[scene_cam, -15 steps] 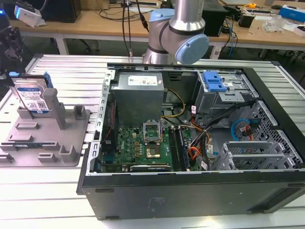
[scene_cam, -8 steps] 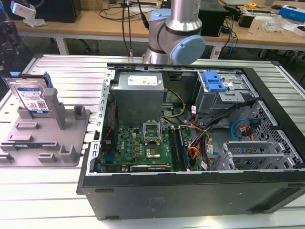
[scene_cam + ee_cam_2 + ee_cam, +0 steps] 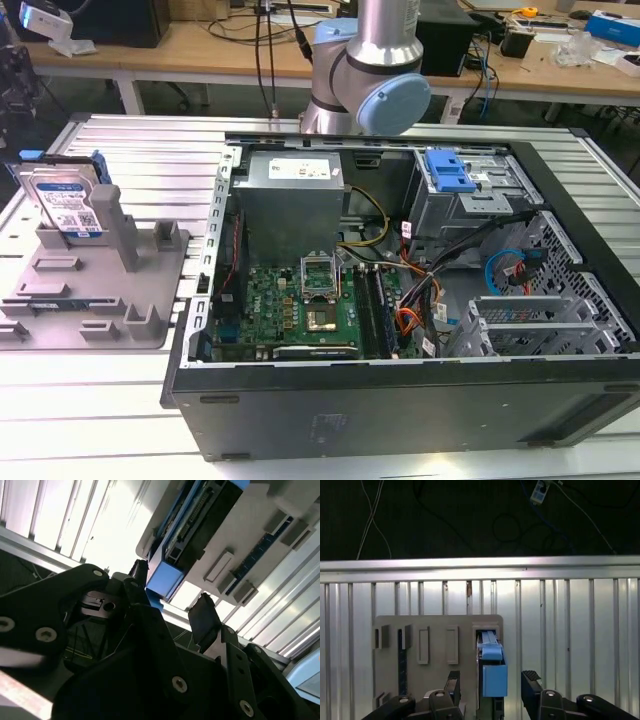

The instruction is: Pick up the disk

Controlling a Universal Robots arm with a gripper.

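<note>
The flat rectangular silver metal disk [image 3: 65, 205] with blue rails stands on edge in the grey moulded fixture [image 3: 130, 300] on the ribbed counter [image 3: 120, 140]. Approach stage, I judge: the black two-fingered tool [image 3: 491, 677] hangs open, lined up over its blue end; a clean grip calls for staying centred

- Free room was seen above the disk [image 3: 68, 205], stood on edge at the exterior view's left.
- Toward the exterior view's right, it was closed off by the upright post [image 3: 118, 225].
- Either side of its blue rail, gaps were left inside the spread gripper [image 3: 491, 677].
</note>
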